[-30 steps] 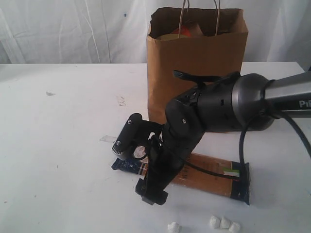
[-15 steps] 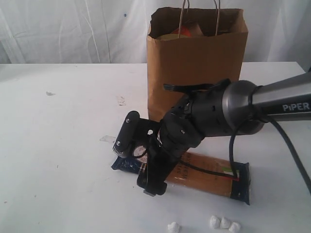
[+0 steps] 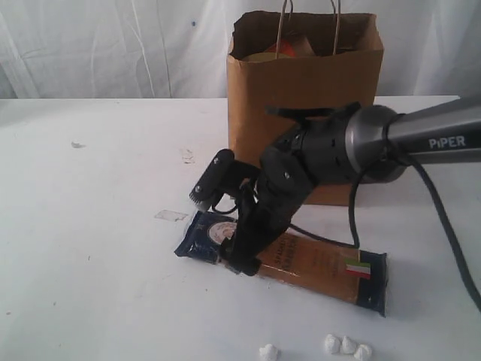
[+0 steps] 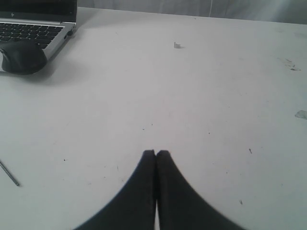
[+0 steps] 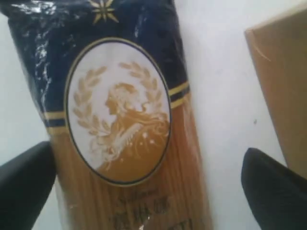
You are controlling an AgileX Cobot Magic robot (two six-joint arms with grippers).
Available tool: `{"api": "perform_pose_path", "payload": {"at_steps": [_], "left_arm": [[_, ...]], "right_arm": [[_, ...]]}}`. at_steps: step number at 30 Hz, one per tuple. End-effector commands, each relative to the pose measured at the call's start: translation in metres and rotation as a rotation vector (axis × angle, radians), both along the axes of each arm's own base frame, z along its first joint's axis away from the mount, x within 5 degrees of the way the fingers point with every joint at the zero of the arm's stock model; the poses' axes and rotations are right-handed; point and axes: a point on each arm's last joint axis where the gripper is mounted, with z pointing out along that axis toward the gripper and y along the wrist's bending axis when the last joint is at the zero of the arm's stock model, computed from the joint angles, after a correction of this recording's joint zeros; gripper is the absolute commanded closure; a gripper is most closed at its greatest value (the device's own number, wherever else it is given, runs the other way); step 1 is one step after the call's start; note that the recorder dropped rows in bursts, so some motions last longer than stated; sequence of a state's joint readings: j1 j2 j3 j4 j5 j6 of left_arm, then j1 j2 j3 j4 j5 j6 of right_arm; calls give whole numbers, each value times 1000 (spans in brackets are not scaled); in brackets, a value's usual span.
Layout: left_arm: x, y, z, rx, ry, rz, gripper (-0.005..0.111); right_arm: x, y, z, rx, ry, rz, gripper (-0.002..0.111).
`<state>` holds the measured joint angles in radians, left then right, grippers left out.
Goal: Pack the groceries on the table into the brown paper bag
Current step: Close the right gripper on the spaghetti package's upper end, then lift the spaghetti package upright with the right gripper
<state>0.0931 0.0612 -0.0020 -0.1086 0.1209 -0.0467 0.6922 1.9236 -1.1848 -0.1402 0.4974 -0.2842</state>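
Dark-blue spaghetti packet (image 3: 316, 263) lying flat on table (image 3: 90, 226), near side of brown paper bag (image 3: 301, 98). Right gripper (image 3: 222, 232) straddling its left part, fingers wide, gripping nothing; left gripper (image 4: 156, 157) pinched together, empty. Probably light, brittle, slippery film: gripping nearer middle seeming safer.

Light is bright and even, so the white table (image 3: 90, 226) looks a little washed out. Shadows are soft and faint, near the paper bag (image 3: 301, 98). The close picture of the spaghetti packet (image 5: 120, 120) is slightly blurred, with small glare on its dark foil.
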Motion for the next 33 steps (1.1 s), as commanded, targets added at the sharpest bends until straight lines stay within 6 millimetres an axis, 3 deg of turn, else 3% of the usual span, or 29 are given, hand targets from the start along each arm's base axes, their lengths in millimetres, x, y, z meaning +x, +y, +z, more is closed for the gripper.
{"api": "perform_pose_path", "payload": {"at_steps": [1, 7, 23, 27, 33], "left_arm": [[0, -1, -1, -8, 3, -6, 107], [0, -1, -1, -8, 3, -6, 107], [0, -1, -1, -8, 3, -6, 107], [0, -1, -1, -8, 3, -6, 107], [0, -1, -1, -8, 3, -6, 107]], "right_arm": [[10, -7, 9, 40, 87, -32, 11], [8, -3, 8, 77, 129, 14, 11], [8, -2, -19, 17, 183, 65, 13], [8, -1, -19, 34, 194, 50, 29], [7, 0, -19, 50, 210, 31, 69]]}}
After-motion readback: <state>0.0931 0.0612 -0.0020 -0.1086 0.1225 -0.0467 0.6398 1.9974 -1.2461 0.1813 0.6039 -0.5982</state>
